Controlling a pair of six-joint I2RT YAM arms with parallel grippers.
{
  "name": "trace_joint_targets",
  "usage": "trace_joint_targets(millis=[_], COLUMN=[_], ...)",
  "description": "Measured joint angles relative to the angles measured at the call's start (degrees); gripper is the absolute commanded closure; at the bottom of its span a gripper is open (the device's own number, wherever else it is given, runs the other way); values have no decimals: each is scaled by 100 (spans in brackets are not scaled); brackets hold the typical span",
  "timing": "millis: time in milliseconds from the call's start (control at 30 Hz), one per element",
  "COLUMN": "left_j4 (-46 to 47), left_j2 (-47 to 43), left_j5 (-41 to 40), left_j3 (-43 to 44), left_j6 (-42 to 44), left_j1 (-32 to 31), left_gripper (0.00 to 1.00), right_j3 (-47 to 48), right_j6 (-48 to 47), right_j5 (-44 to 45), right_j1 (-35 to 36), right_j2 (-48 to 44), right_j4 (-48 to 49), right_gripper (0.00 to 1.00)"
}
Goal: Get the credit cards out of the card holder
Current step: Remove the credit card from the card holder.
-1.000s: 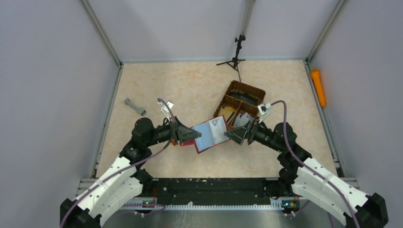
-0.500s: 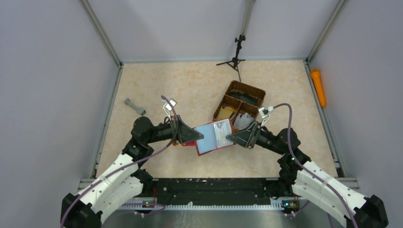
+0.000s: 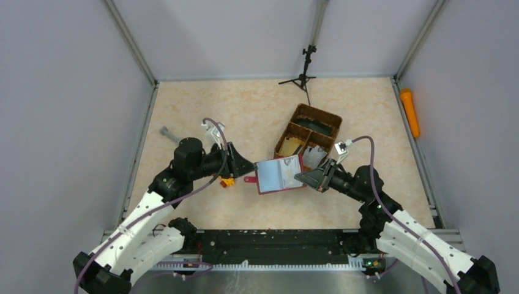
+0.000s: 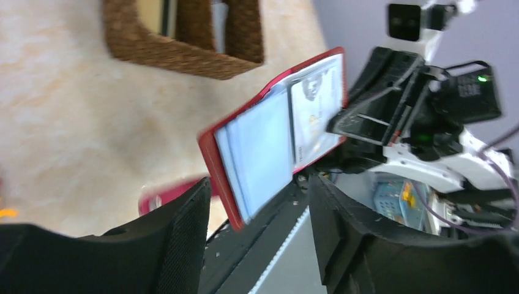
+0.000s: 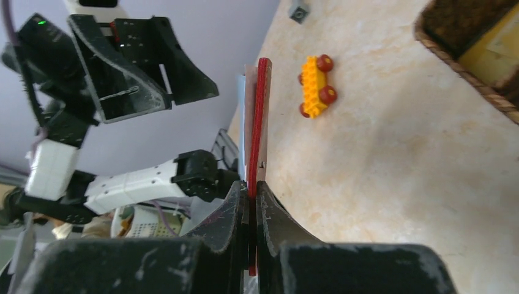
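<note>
The dark red card holder [image 3: 276, 176] hangs open between the arms, its pale blue lining facing up, with a pale card [image 3: 289, 169] in its right half. My right gripper [image 3: 301, 177] is shut on the holder's right edge; the right wrist view shows the card holder [image 5: 264, 116] edge-on, running out from the closed right gripper [image 5: 254, 195]. My left gripper [image 3: 248, 166] stands open just left of the holder, apart from it. In the left wrist view the card holder [image 4: 269, 138] sits beyond the open left gripper [image 4: 260, 184]. A tan card [image 3: 292, 146] and a grey card [image 3: 314, 156] lie in the basket.
The brown wicker divided basket [image 3: 318, 116] stands just behind the holder. An orange toy block [image 3: 227, 182] lies under the left gripper. A grey piece [image 3: 165, 131] lies at the left, an orange cylinder [image 3: 409, 112] by the right wall, a small black tripod [image 3: 304, 76] at the back.
The left gripper has opened, let go of the holder's left edge and drawn back. The right gripper has shut on the right edge. The holder has shifted slightly right.
</note>
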Motion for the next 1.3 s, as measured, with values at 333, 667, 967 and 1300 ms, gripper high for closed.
trace_joint_targets(millis=[333, 667, 967, 1300], left_j4=[-927, 1139, 2107, 2997], left_j2=[35, 883, 1449, 1567], left_j5=[-337, 306, 442, 774], left_j3=[345, -210, -328, -498], left_j6=[291, -610, -1021, -1408], left_j1=[-177, -815, -859, -866], left_gripper=[61, 68, 76, 74], right_j3=[275, 275, 223, -212], right_j6=[-516, -400, 109, 881], right_j5=[669, 461, 85, -264], right_j1=[0, 0, 0, 0], right_j2=[138, 299, 297, 299], right_j4=[-868, -599, 66, 1005], right_gripper=[100, 100, 100, 100])
